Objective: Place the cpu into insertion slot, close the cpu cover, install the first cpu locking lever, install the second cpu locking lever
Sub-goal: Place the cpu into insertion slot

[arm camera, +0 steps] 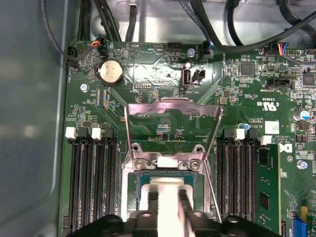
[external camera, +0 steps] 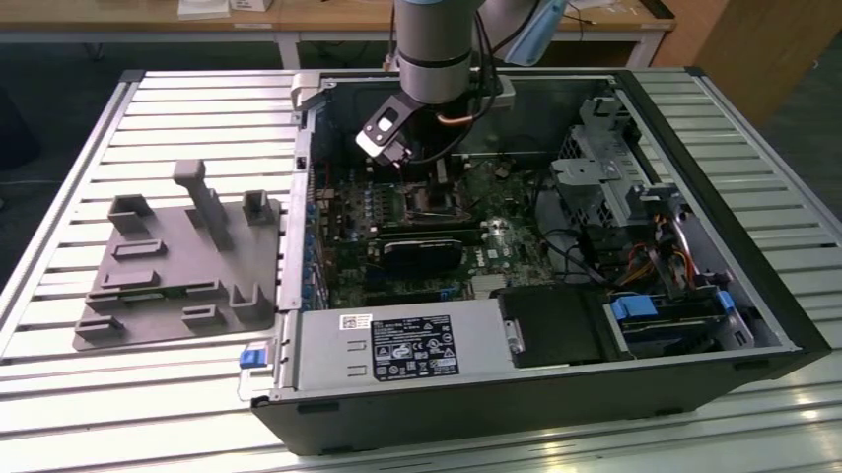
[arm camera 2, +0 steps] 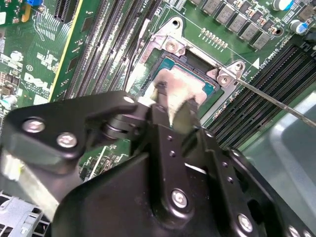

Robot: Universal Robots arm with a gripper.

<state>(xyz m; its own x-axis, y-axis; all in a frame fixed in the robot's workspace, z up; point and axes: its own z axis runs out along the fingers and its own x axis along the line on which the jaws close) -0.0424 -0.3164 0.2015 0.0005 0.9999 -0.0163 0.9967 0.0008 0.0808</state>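
Fingers [arm camera: 185, 207] parted over cpu [arm camera: 165, 190] in insertion slot [arm camera: 168, 176], computer case [external camera: 526, 404] on slatted table [external camera: 172, 118], desks [external camera: 105, 22] behind

My gripper [arm camera 2: 174, 101] is black, dotted with silver screws; the cpu [arm camera 2: 180, 84] is silvery-beige. The insertion slot [arm camera: 168, 174] has a silvery rim, the cpu cover [arm camera: 173, 104] beside it is silver, and the circuit board [arm camera: 148, 74] around it is green.

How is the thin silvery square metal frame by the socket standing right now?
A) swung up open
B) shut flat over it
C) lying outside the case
A: in the first wrist view the frame stands swung up clear of the silvery-rimmed socket, where the square chip lies.
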